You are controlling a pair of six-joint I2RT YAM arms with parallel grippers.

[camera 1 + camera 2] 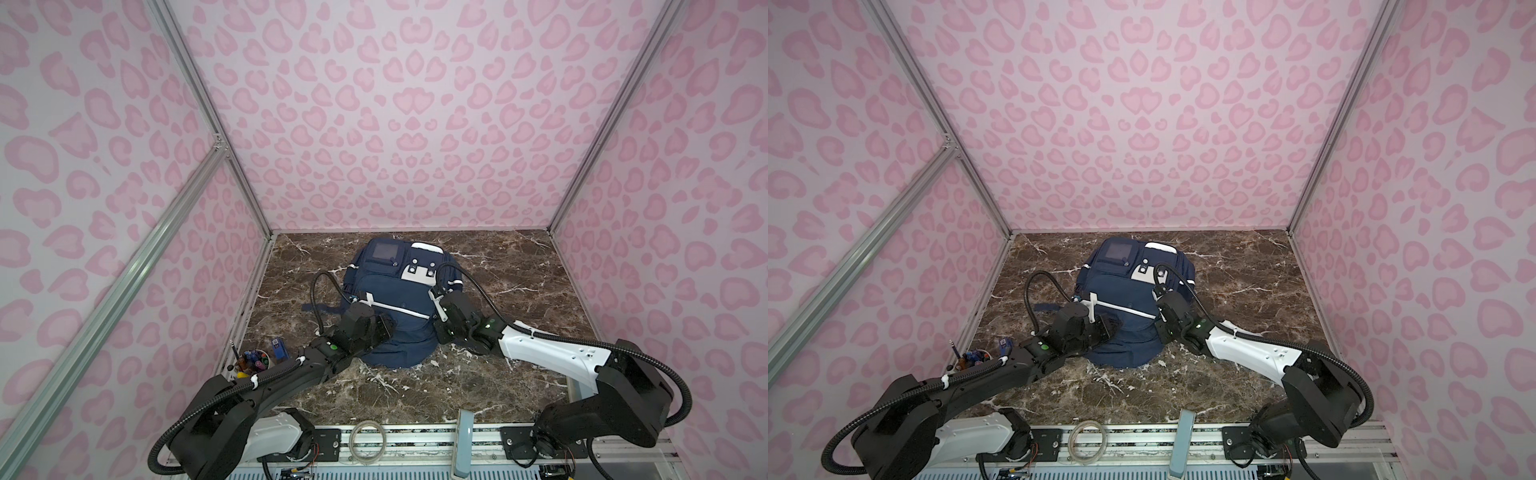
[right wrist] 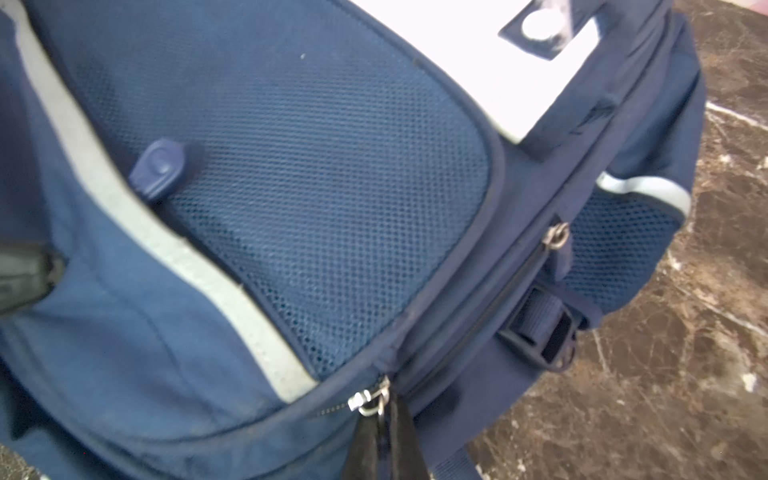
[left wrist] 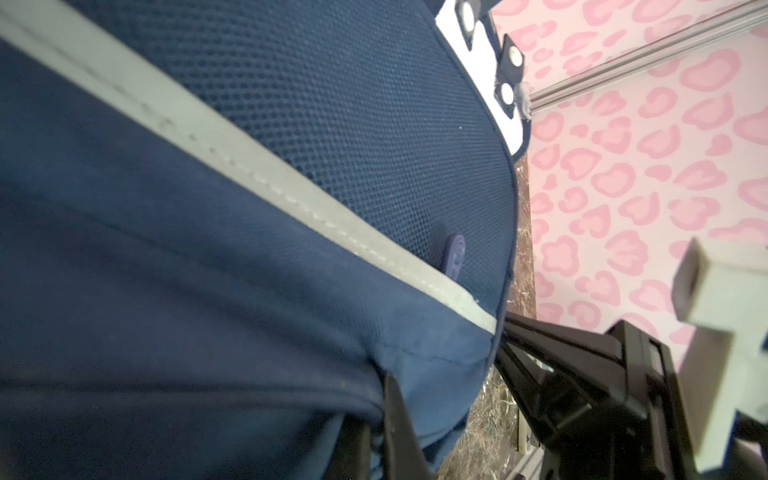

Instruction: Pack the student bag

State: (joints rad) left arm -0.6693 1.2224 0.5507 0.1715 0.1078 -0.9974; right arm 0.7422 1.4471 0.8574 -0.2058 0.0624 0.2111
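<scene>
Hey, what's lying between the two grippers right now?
The student bag: its navy front and pale stripe fill the gap from left gripper to right gripper, seen in both top views.

I note brown marble tabletop (image 1: 415, 395); student bag (image 1: 390, 291) lies mid-table, pen cup (image 1: 255, 360) and small blue object (image 1: 279, 348) by its left edge.

the student bag (image 3: 208, 311) overruns both wrist views' edges. the right gripper (image 2: 384, 449) is cut by its wrist view's edge. cup (image 1: 254, 360) contents are too small to tell.
</scene>
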